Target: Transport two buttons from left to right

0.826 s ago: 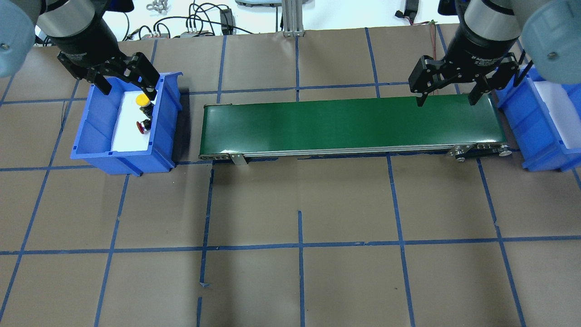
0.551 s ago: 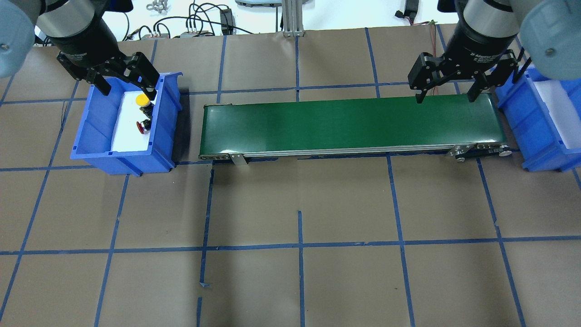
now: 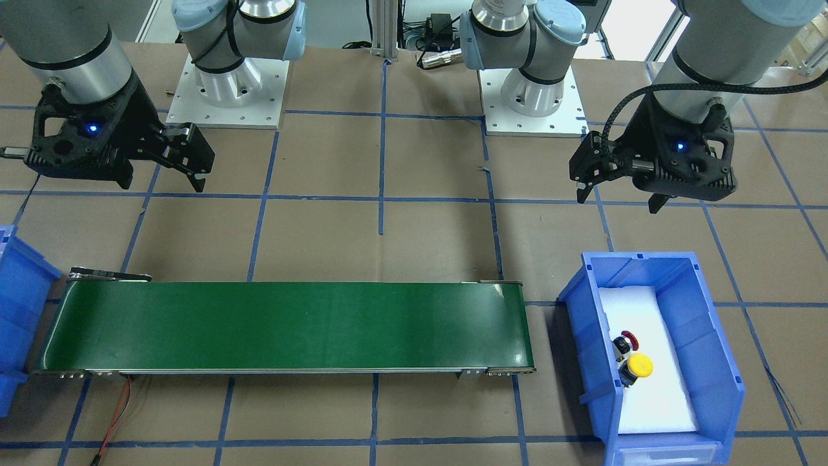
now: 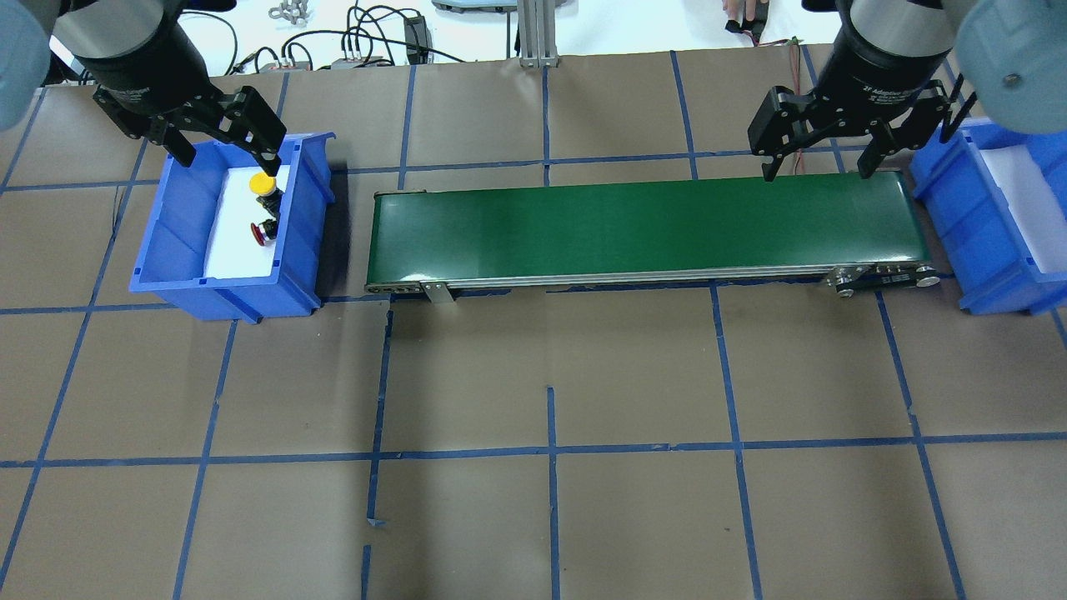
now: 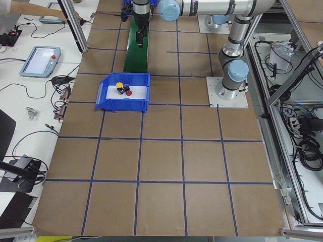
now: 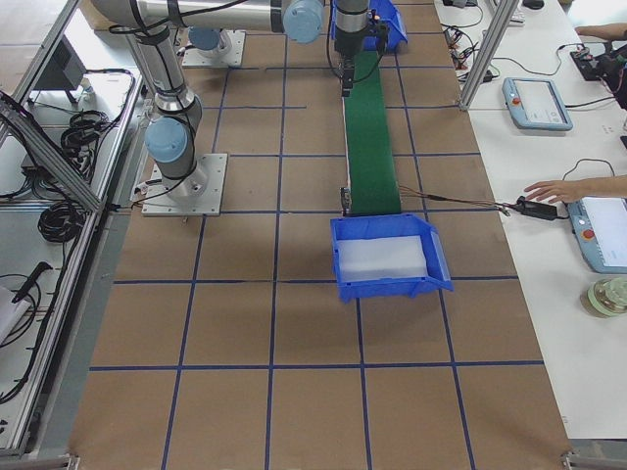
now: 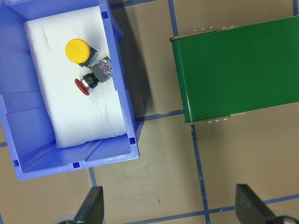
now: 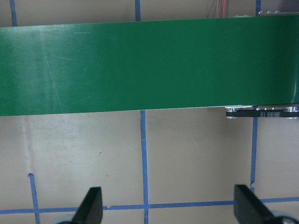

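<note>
The two buttons lie side by side on white foam in the left blue bin (image 4: 167,282). The yellow-capped button (image 4: 262,182) is beside the red-capped button (image 4: 265,232). They also show in the front view, yellow (image 3: 640,366) and red (image 3: 626,342), and in the left wrist view, yellow (image 7: 77,50) and red (image 7: 88,83). My left gripper (image 4: 227,157) hangs open and empty high above the bin, touching nothing. My right gripper (image 4: 817,171) hangs open and empty above the right end of the green conveyor belt (image 4: 650,225).
A second blue bin (image 4: 984,250) with a bare white foam pad stands past the belt's right end. Brown paper with a blue tape grid covers the table. Cables and a metal post lie along the far edge. An operator's hand rests on a side bench in the right view.
Both grippers have shifted slightly toward the table's far edge and appear a little higher. Both stay open. The buttons have not moved.
</note>
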Robot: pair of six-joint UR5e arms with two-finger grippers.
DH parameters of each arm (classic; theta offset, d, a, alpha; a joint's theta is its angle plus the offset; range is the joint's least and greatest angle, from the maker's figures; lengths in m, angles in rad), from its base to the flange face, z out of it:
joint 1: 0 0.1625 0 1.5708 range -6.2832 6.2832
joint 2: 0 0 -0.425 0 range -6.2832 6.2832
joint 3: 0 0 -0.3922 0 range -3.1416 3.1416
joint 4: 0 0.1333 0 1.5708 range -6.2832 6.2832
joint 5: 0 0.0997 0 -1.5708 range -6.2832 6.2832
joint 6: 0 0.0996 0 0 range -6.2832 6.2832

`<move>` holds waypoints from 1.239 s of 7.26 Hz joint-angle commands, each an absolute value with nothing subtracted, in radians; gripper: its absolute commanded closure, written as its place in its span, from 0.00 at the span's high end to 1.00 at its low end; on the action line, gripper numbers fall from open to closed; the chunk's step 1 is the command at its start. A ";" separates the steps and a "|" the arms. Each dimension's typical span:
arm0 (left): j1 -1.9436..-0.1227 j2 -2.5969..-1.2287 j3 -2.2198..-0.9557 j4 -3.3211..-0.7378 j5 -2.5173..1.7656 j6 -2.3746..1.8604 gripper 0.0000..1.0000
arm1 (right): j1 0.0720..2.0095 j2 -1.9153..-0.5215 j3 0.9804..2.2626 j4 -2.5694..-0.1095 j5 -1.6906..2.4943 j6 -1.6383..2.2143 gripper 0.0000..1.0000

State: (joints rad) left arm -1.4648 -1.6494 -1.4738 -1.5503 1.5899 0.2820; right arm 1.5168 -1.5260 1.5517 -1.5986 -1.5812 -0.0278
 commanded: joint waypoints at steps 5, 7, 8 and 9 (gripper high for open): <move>-1.465 -1.635 -1.485 -1.582 1.671 0.290 1.00 | 1.537 -1.517 1.566 -1.592 -1.574 -0.028 1.00; -1.466 -1.623 -1.493 -1.582 1.670 0.285 1.00 | 1.542 -1.523 1.568 -1.585 -1.571 -0.028 1.00; -1.466 -1.624 -1.473 -1.582 1.674 0.290 1.00 | 1.542 -1.519 1.562 -1.586 -1.571 -0.028 1.00; -1.466 -1.635 -1.467 -1.582 1.671 0.290 1.00 | 1.542 -1.517 1.557 -1.586 -1.577 -0.028 1.00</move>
State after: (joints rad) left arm -1.4664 -1.6283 -1.4773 -1.5815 1.6715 0.2885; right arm 1.5410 -1.5198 1.5625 -1.5863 -1.5725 -0.0278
